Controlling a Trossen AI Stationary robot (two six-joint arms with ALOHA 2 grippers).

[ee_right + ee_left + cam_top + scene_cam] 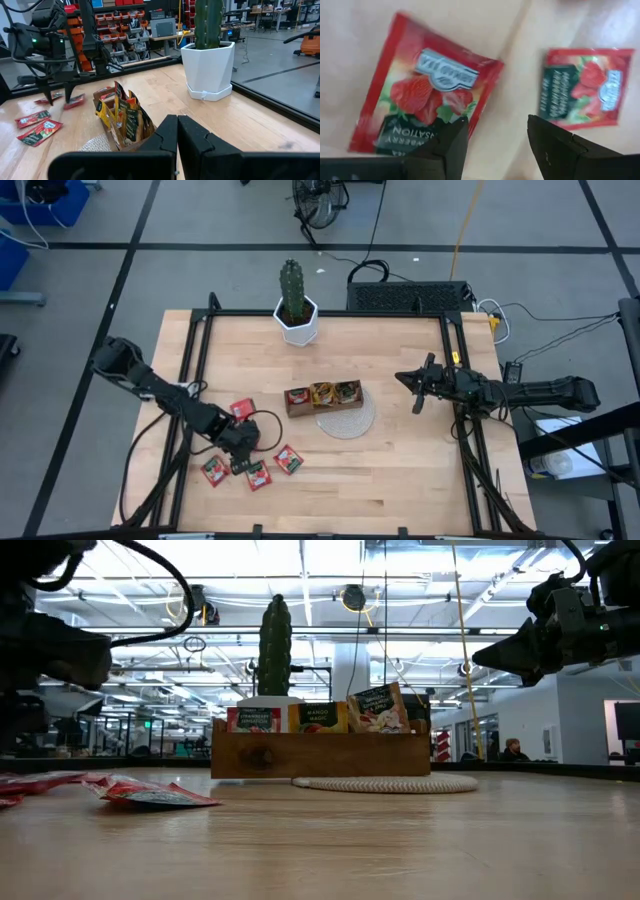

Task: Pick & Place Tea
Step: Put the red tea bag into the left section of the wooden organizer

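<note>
Several red tea sachets lie flat on the table's near left: (241, 409), (214, 470), (258, 475), (288, 459). My left gripper (240, 458) points steeply down over them, open. In the left wrist view its fingers (451, 146) stand just above the table, one over the corner of a strawberry sachet (425, 90), with another sachet (582, 87) beyond the second finger. The brown wooden tray (323, 397) holds upright sachets (318, 717). My right gripper (415, 385) waits shut and level at the right (177, 135).
A cactus in a white pot (297, 305) stands at the far middle. A round woven mat (346, 420) lies under the tray's near side. Black frame rails (195, 360) run along the table's left and right sides. Bare wood lies along the near edge.
</note>
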